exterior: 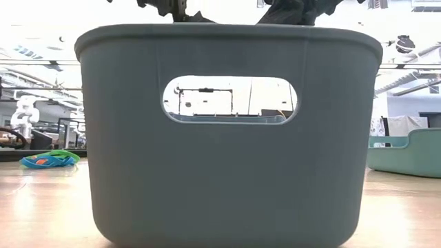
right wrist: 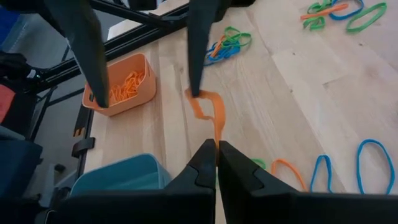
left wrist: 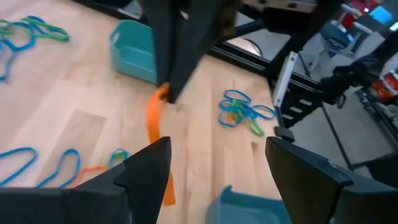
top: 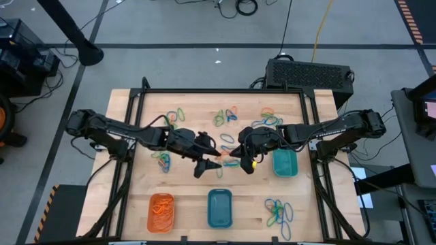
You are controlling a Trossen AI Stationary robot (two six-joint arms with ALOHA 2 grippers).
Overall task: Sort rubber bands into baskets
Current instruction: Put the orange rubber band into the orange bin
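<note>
Both arms meet over the middle of the wooden table (top: pixel 191 184). The right gripper (right wrist: pixel 216 163) has its jaws clenched on one orange rubber band (right wrist: pixel 208 112), which hangs slack from its fingertips, its free end near one finger of the left gripper (top: pixel 208 160). The left gripper's jaws are spread wide and grasp nothing. The band is held off the table surface, between the two grippers, near the table's centre. Three baskets are present: the orange basket (top: pixel 161 211) at the near left edge, containing a pile of orange bands; the blue basket (top: pixel 219 207) at the near centre, its contents not discernible; and the teal-green basket (top: pixel 285 162) to the right, just beside the right gripper. Loose rubber bands (top: pixel 228 116) in mixed orange, blue and green lie scattered along the far side of the table, with further clusters at the left and at the near right corner (top: pixel 278 211).
</note>
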